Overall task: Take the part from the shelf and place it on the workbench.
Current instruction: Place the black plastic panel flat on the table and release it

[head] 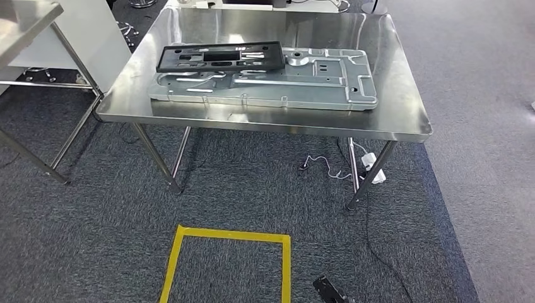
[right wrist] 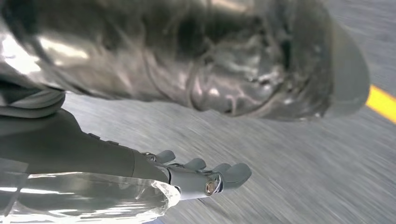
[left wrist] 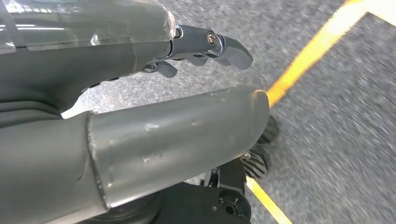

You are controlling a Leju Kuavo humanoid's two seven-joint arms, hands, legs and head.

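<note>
Ahead of me and below my head camera, a shiny stainless-steel workbench on thin metal legs [head: 404,120] is standing on dark grey carpet. Lying flat on its top is a large silver stamped-metal panel with ribs and cut-outs [head: 303,85], and a black rectangular plastic frame with slots [head: 221,57] is resting on the panel's far left part, overlapping it. I am judging that this black frame is the part I was asked to move, already lying on the bench rather than on any shelf, though I cannot tell that for certain. On the floor nearer to me, a square outline of yellow tape [head: 230,237] is marking what I take to be a standing spot, which would explain why the bench sits squarely in front of it. Both my arms are hanging down over the carpet. My left hand [left wrist: 140,79] is holding nothing and touching nothing, its fingers [left wrist: 224,46] stretched out and apart from the thick thumb. My right hand [right wrist: 154,154] is likewise empty, fingers [right wrist: 229,175] extended, well apart from the thumb.
</note>
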